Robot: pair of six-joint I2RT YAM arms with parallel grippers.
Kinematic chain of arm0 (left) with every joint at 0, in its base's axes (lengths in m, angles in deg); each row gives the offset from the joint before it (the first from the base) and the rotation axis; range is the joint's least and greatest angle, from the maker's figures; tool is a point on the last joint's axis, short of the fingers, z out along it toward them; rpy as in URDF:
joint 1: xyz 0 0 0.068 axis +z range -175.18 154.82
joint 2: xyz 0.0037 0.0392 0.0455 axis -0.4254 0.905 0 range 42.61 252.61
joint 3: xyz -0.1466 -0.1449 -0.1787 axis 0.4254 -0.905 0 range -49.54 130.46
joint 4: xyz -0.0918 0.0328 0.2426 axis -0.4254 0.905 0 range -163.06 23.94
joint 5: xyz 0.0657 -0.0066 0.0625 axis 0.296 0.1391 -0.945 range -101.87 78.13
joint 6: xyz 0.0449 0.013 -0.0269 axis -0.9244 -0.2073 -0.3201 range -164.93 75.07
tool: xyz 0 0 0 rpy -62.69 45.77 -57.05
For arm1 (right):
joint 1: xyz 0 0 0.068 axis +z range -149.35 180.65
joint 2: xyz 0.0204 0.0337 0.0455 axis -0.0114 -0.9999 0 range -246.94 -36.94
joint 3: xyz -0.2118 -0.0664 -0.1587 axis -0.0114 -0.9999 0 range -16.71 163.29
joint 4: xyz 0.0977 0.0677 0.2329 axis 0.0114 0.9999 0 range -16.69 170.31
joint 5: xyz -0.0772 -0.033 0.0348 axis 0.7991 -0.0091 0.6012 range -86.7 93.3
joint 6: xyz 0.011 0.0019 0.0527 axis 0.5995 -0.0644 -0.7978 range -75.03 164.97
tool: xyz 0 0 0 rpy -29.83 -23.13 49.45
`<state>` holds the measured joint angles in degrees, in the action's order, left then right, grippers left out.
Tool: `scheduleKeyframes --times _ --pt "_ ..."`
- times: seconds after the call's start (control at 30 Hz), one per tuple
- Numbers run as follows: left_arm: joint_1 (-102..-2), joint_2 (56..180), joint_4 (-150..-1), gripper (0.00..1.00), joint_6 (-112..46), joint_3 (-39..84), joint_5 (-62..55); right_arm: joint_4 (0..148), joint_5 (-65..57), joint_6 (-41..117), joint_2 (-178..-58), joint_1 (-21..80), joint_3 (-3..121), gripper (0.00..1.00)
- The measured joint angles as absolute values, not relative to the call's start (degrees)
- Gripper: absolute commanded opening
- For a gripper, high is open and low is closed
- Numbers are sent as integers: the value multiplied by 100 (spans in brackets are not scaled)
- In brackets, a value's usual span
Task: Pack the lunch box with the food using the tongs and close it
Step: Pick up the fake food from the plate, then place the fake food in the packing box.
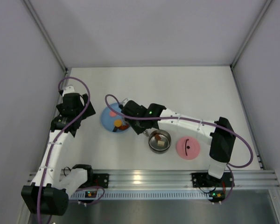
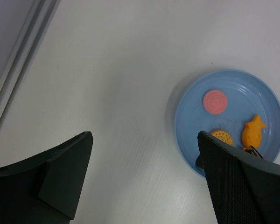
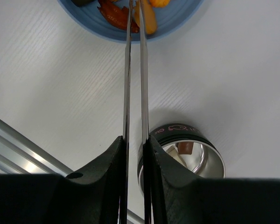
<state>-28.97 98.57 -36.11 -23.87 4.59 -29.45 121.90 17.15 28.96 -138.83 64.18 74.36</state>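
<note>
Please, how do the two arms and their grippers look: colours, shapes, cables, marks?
The left arm and the right arm have white links and chunky black joint housings. A purple cable runs along each in loose loops. A small green light glows on the right arm. The left gripper and the right gripper have broad black fingers; one shows a fine mesh texture.

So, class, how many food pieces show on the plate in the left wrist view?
5: a pink round uppermost, an orange biscuit and orange fish beside the pincer finger, which partly hides a dark piece and a reddish-brown one.
</note>
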Motion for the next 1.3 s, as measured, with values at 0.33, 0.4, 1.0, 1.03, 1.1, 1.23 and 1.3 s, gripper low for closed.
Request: scheduleKeyframes --times 0.33,0.4,1.0,1.03,1.1,1.23,1.3 --pt "-2897 9857 -3611 99 -2389 459 -2945 12239 1782 2942 -13870 6300 7617 23" --pt "-2897 9857 -3611 99 -2389 459 -2948 12252 1811 2946 -13867 6298 7655 23" --pt "-2897 9857 -3613 99 -2389 459 -2945 12263 1911 2939 -13146 6274 7563 23" --pt "-2897 9857 -3613 99 -2389 459 -2945 12269 1914 2928 -12982 6271 7432 23" --pt "-2897 9857 -3613 99 -2389 459 -2948 12304 1916 2885 -12617 6271 7176 23" --pt "-2897 9857 -3613 99 -2389 459 -2945 12385 1924 2775 -11846 6271 6730 23" --pt "-2897 9857 -3613 99 -2389 459 -2945 12426 1929 2690 -11413 6271 6483 24"
